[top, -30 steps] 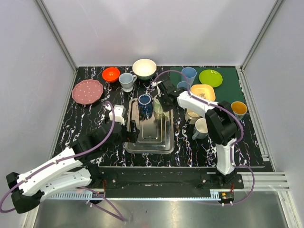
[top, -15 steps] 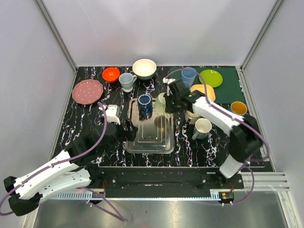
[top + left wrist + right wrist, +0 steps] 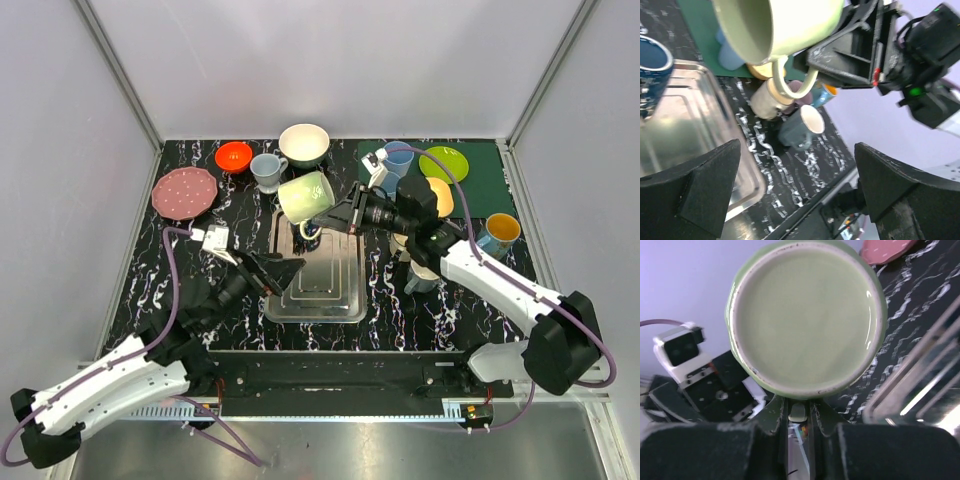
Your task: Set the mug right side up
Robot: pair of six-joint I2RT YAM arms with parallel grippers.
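The left gripper [image 3: 283, 272] hovers at the near-left rim of the shiny steel tray [image 3: 325, 290], its black fingers spread wide. Above the tray's far end the glossy pale green mug [image 3: 305, 196] hangs on its side, mouth leftward. The right gripper [image 3: 337, 210] is clamped by its looped handle, arm reaching left across the table

Raised right tool [image 3: 338, 211] clamped, left tool [image 3: 276, 272] spread wide
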